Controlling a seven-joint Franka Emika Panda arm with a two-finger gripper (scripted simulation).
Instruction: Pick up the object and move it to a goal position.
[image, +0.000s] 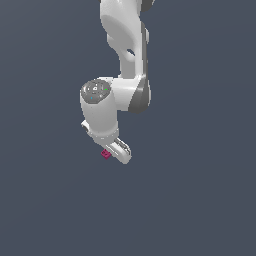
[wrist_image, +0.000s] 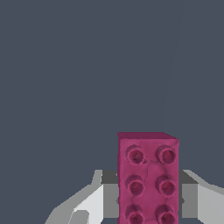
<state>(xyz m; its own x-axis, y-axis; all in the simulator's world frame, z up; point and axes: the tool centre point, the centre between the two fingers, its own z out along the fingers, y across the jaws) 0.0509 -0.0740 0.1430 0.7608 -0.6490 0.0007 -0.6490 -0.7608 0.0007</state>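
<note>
Slate backdrop; tool (image: 111, 153) gripping brick (wrist_image: 147, 179)

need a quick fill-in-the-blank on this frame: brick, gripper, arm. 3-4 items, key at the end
1. The brick is colored ____.
2. In the wrist view, its studs run in ____ columns.
3. The gripper has a finger on either side of the brick, so the brick sits ____ the fingers.
4. In the exterior view, the arm enters from the ____ edge.

Missing words: magenta-pink; two; between; top

Flat even sim lighting, dim slate bg, no cast shadows, no glare, renders sharp, slightly pixelated.
</note>
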